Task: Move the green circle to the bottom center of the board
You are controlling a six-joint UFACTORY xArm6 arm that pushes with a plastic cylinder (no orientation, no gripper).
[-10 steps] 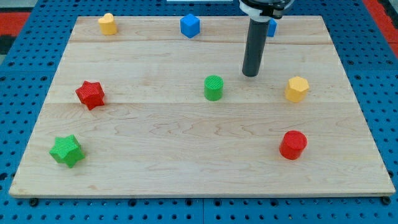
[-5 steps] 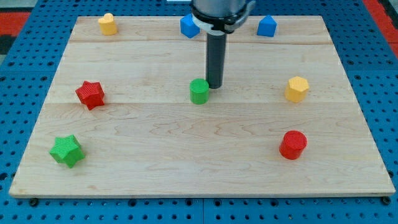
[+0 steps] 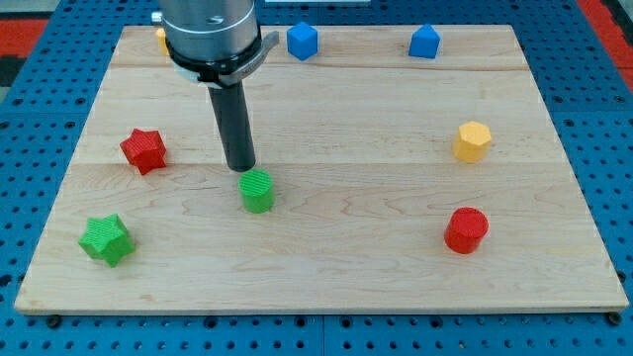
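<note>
**Tip just above-left of the green circle; eight blocks counted**

No jaws on this rig, so nothing released, clenched or grasping: only a straight dark rod, ending in my tip (image 3: 240, 167). All places below taken from that tip.

One green circle (image 3: 257, 190), just beside the tip toward the view's bottom right, close enough that touching or apart cannot be told. Sits left of the middle of the wooden board (image 3: 326, 277), well short of the bottom edge.

Two green blocks in all: that circle, plus one green star (image 3: 106, 239), well apart toward the bottom left.

Two red: one red star (image 3: 144, 150), off to the left at nearly the tip's level; one red cylinder (image 3: 466, 229), far to the right and lower.

Two blue, both near the top edge: one blue cube (image 3: 303, 41), up and slightly right; one blue block (image 3: 424, 42), further right, shape not clear.

Two yellow: one yellow hexagon (image 3: 473, 141), far right and slightly higher; one yellow block (image 3: 160, 38), up and left, mostly hidden behind the arm's housing, shape unreadable.
</note>
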